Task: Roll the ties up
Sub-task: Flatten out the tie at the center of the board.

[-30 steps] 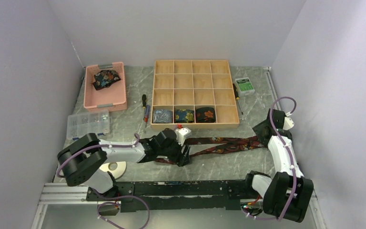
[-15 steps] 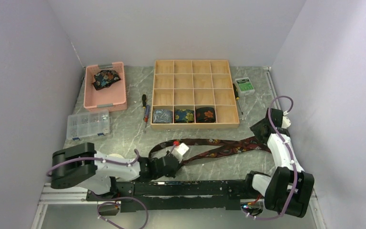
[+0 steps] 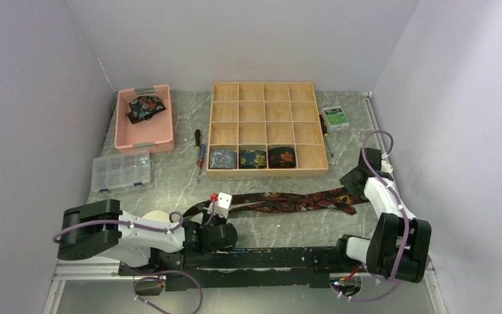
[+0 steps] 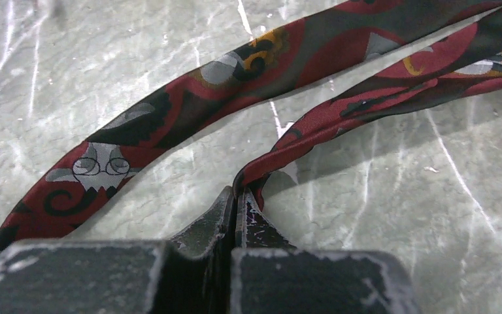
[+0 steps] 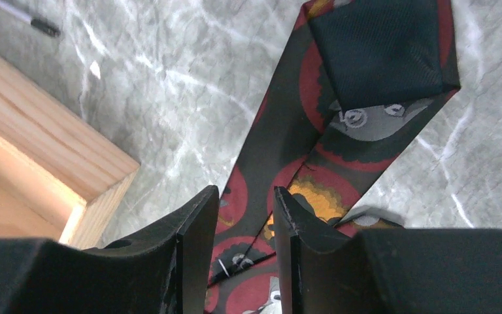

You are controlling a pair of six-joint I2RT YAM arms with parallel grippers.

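Observation:
One long maroon-and-black floral tie (image 3: pixel 287 200) lies stretched out across the table in front of the wooden tray (image 3: pixel 269 172). My left gripper (image 3: pixel 204 212) sits at its left end, shut on a pinched fold of the tie (image 4: pixel 281 147), while the narrow strip loops off to the left. My right gripper (image 5: pixel 245 193) is open, its fingers standing apart over the tie's wide end (image 5: pixel 366 98), which is folded back at the tip. In the top view the right gripper (image 3: pixel 353 186) is at the tie's right end. Three rolled ties (image 3: pixel 252 157) fill tray compartments, and another tie (image 3: pixel 145 108) lies in the pink bin (image 3: pixel 125 136).
A clear parts box (image 3: pixel 121 171) and a tape roll (image 3: pixel 159 217) sit at the left. Screwdrivers (image 3: pixel 199 147) lie left of the tray, another (image 3: pixel 325 136) on its right, near a small green-and-white box (image 3: pixel 334 116). The tray's corner (image 5: pixel 52 163) is close to my right gripper.
My left gripper shut on the tie's fold and drew back toward the near left, dragging the tie's left end with it. The right gripper shifted slightly and its jaws narrowed a little.

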